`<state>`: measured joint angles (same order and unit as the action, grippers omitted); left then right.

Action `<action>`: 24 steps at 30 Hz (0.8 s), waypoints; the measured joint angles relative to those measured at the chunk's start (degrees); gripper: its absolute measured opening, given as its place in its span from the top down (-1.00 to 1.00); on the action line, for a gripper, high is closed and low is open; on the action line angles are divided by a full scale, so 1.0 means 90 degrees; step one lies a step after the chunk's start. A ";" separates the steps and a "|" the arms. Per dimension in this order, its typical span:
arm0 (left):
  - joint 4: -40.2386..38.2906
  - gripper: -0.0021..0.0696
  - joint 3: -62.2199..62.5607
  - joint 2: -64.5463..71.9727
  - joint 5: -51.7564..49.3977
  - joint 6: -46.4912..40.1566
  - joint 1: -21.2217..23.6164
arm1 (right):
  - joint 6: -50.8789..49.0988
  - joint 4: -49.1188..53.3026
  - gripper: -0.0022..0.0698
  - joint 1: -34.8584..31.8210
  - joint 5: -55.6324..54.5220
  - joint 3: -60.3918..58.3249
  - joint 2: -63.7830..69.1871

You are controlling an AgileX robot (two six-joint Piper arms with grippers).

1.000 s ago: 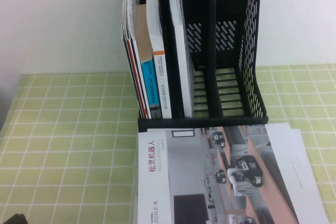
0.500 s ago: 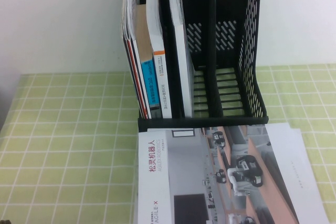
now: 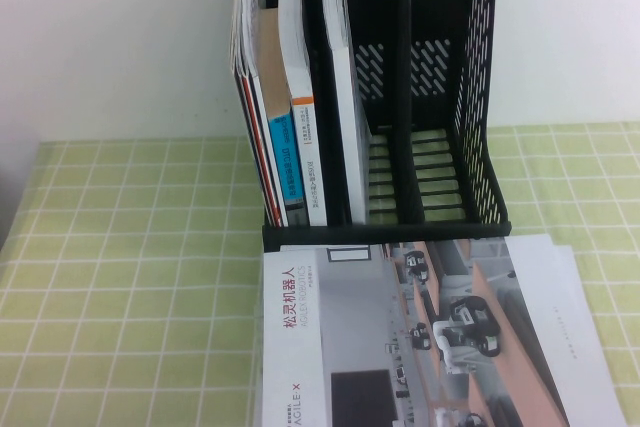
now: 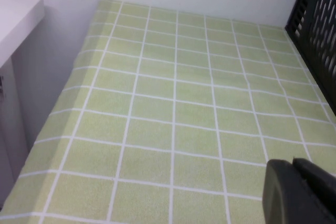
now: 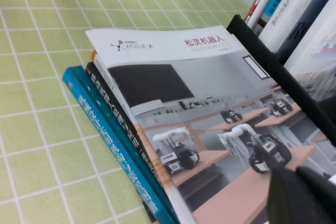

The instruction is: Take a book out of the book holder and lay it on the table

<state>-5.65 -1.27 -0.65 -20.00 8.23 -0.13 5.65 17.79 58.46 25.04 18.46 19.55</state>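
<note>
- The book [image 3: 420, 332] lies flat at 6 o'clock from the book holder [image 3: 480, 97], its top edge just beside the front lip — it rests on a stack of other books [image 5: 121, 145], not directly on the surface [image 3: 130, 277].
- The laying step looks done; I judge only retreat is left.
- Right tool [image 5: 307, 195]: clenched, empty, above the cover's corner.
- Left tool [image 4: 299, 190]: low over bare cloth, off to the holder's side — clenched, empty.

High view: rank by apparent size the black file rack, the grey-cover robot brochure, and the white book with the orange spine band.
1. Black slotted plastic file rack and grey-cover robot brochure: alike; brochure is nearer and cropped, so unranked.
2. White book with orange spine band: smallest.

Left gripper and right gripper: wrist views only.
</note>
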 joint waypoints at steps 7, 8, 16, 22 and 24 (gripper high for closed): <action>0.0000 0.95 0.0000 0.0000 0.0000 0.0000 0.0000 | 0.0000 0.0000 0.94 0.0000 0.0000 -0.0004 0.0000; 0.0000 0.95 0.0000 0.0000 0.0000 0.0000 0.0000 | 0.0000 0.0000 0.94 0.0000 0.0000 -0.0004 0.0000; 0.0000 0.95 0.0000 0.0000 0.0000 0.0000 0.0000 | 0.0000 -0.0063 0.94 -0.0487 0.0010 -0.0004 -0.0224; 0.0000 0.95 0.0000 0.0000 0.0000 0.0000 0.0000 | -0.0451 -0.0520 0.94 -0.2372 0.0003 -0.0032 -0.0999; 0.0000 0.95 0.0000 0.0000 0.0000 0.0000 0.0000 | -0.0766 -0.0744 0.94 -0.3106 -0.0113 -0.0210 -0.1372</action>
<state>-5.65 -1.27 -0.65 -20.00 8.23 -0.13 -1.24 11.09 30.51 24.03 16.57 7.20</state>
